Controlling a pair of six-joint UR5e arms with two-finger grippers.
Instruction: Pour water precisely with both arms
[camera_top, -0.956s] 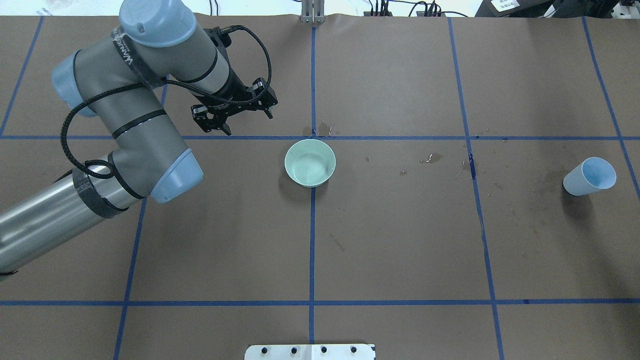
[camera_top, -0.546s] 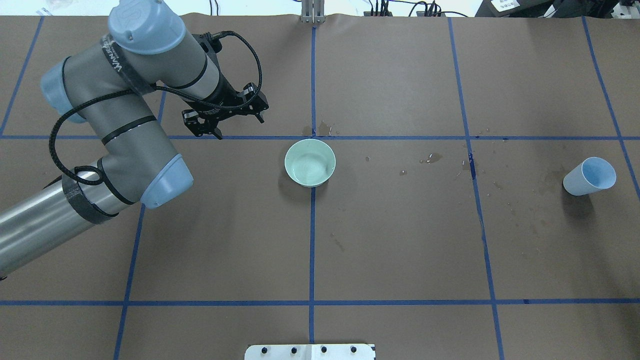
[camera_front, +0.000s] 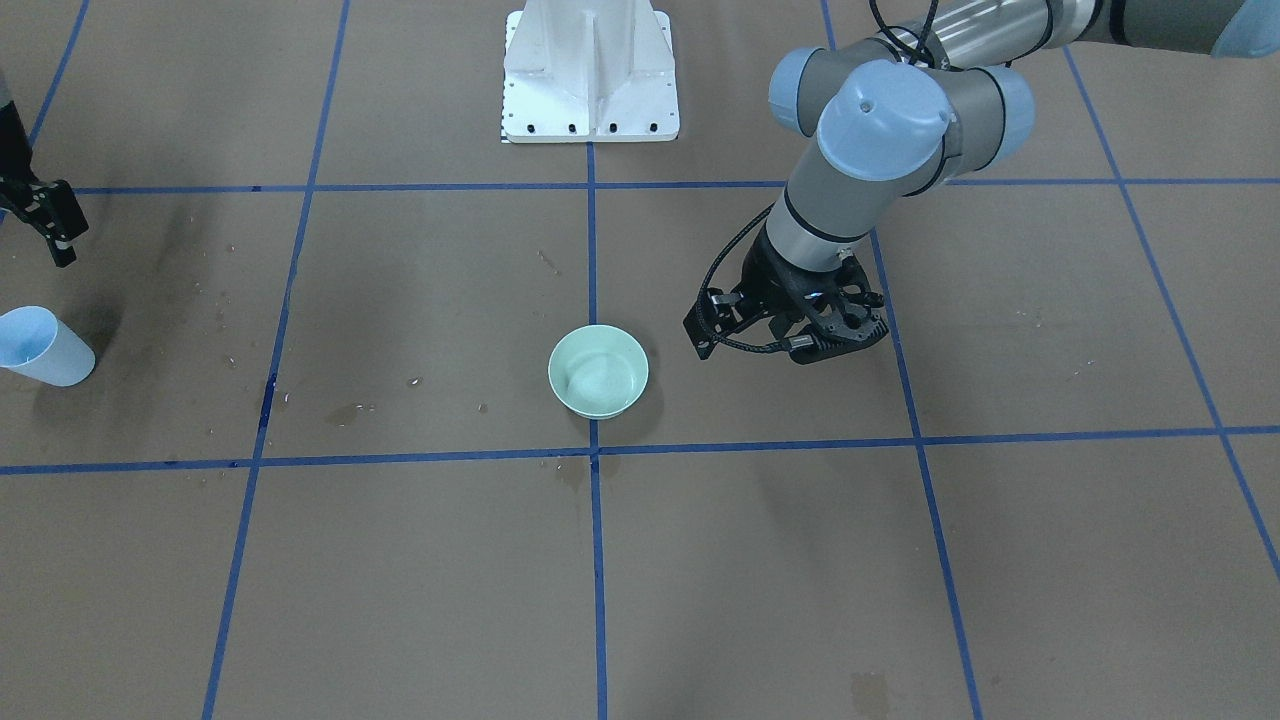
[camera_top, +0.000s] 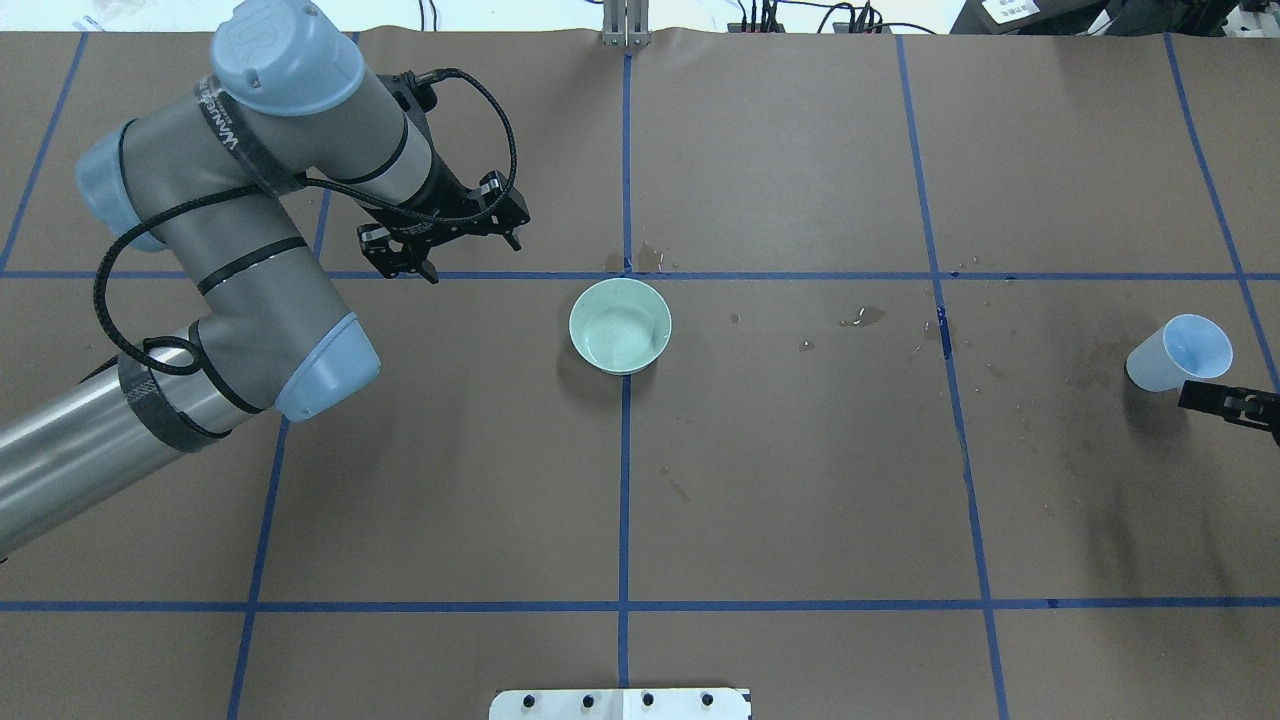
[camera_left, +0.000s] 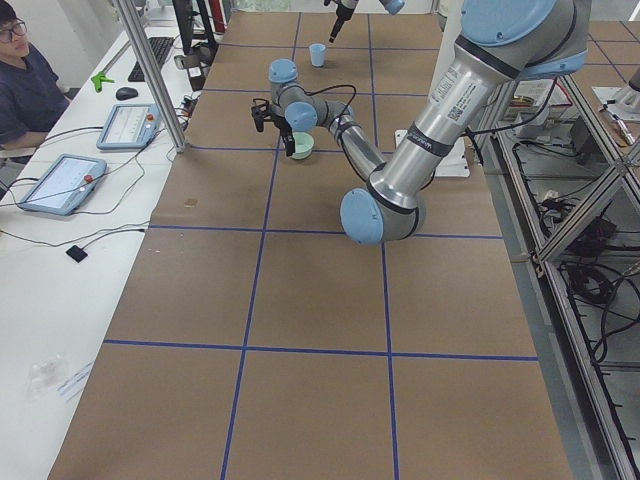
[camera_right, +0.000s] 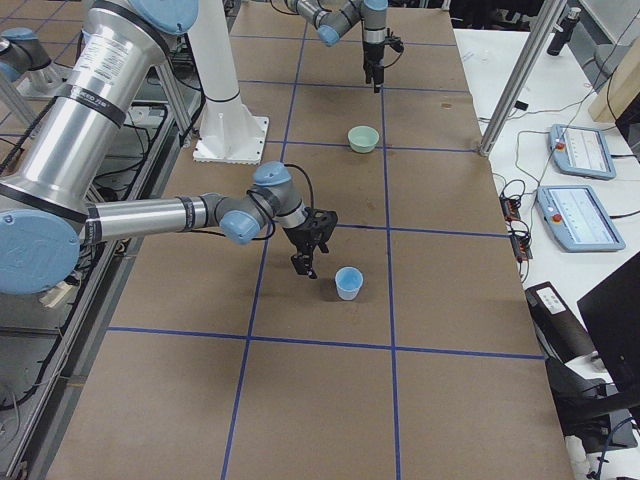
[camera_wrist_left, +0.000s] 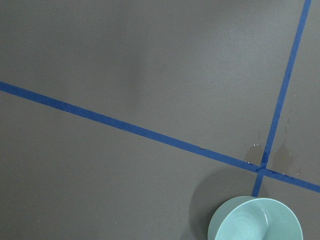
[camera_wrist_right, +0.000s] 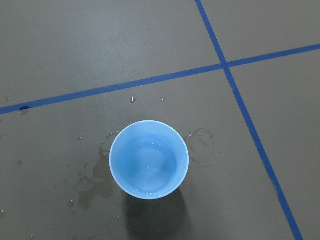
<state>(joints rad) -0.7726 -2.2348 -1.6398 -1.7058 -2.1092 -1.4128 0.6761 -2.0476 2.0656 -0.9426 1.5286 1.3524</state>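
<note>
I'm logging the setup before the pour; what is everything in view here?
bowl: one, pale green, table centre
cup: one, light blue, upright, table's end on robot's right
water: small amount, clear, inside cup
wet marks: several, dark, between bowl and cup
tape lines: blue grid over brown table
pedestal: one, white, robot's side
person: one, beside table
left gripper: black, open, empty, beside bowl
right gripper: black, near cup, not touching

I saw a pale green round bowl (camera_top: 620, 325) just beside a crossing of blue tape lines (camera_top: 800, 275) on the brown paper-covered worktop (camera_top: 800, 480), a light-blue plastic cup (camera_top: 1178, 354) standing well apart, and a white bolted pedestal (camera_front: 590, 70).
</note>
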